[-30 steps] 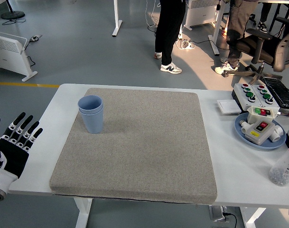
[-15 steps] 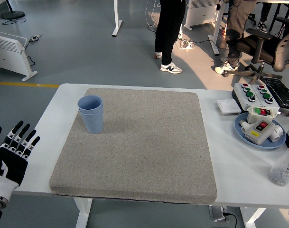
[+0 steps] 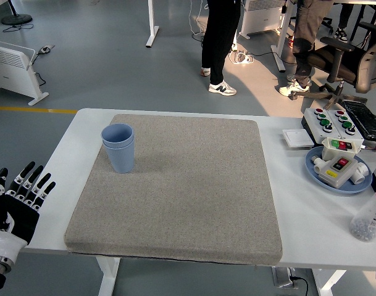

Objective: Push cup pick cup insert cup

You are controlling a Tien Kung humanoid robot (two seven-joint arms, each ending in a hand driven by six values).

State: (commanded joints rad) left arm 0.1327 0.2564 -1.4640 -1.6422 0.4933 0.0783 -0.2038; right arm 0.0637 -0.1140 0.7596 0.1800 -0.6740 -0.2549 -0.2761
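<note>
Everything before me is bright and evenly lit, and the white counter (image 3: 299, 185) shows no harsh glare. A warm patch of light falls on the floor beyond the counter's far right corner, making that spot the brightest. The stacked blue cups (image 3: 118, 148) near the far left corner of the grey mat (image 3: 188, 191) cast only a faint, soft shadow at their base. Focus is crisp from the near edge to the far edge; the mat's weave reads clearly. My left hand (image 3: 13, 203), off the near left corner, is sharp, its fingers (image 3: 27, 185) without motion blur. Straight edges bend slightly toward the frame's sides.
</note>
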